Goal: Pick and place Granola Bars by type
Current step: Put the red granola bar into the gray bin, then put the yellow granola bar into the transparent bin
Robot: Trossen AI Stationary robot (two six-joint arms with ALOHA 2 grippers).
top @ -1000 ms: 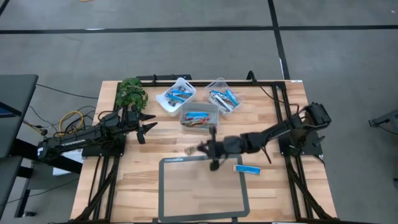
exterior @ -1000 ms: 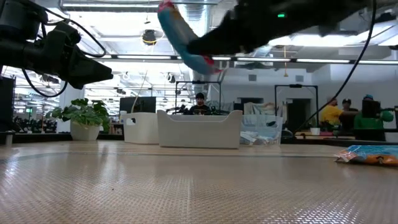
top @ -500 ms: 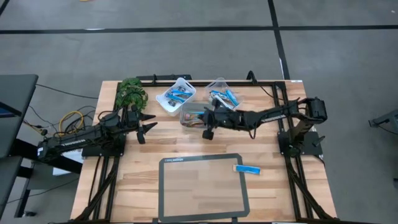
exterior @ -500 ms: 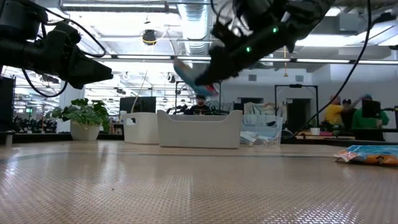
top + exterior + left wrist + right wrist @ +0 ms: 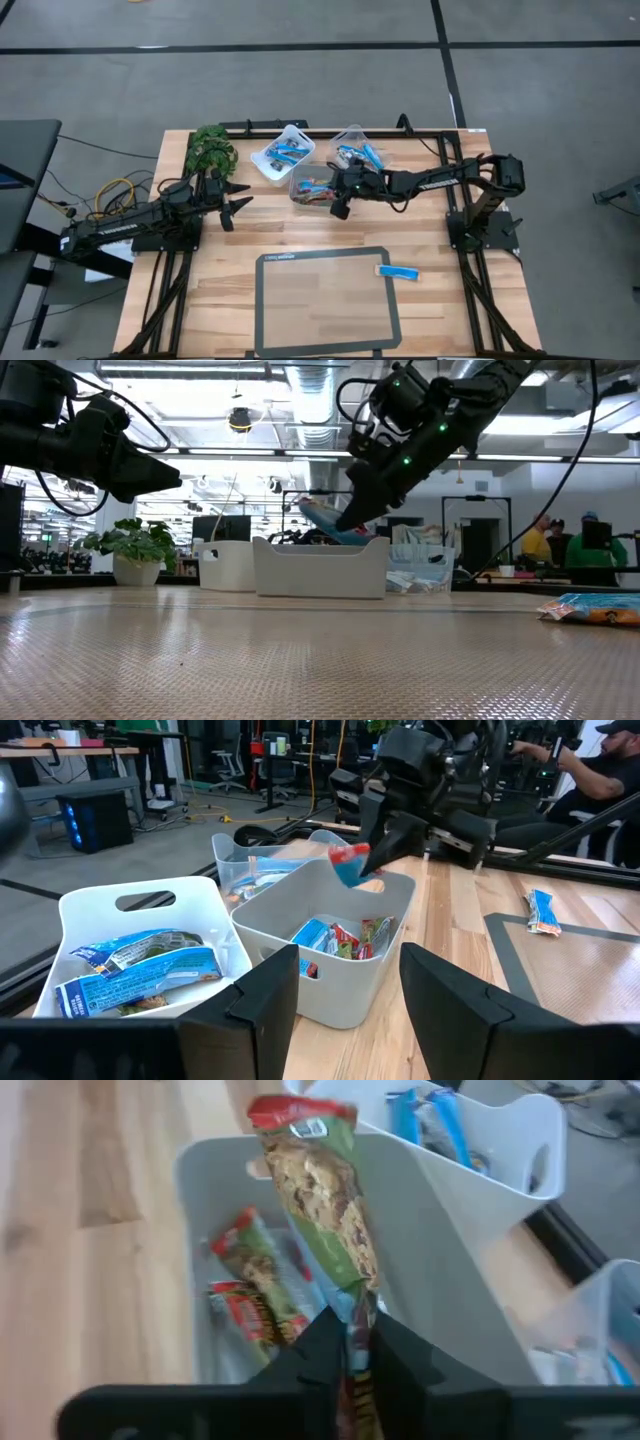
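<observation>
My right claw [image 5: 350,1342] grips a granola bar [image 5: 320,1200] by its end, hanging over the middle tub [image 5: 440,1260]. I should lower it inside before releasing; left claw [image 5: 232,205] waits open.

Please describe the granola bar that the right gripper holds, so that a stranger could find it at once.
Find the three tubs at the table's far edge, then the middle grey tub. Above its rim, the right gripper pinches one granola bar by its end. Unlike the bars lying in tubs, it hangs in the air.
</observation>
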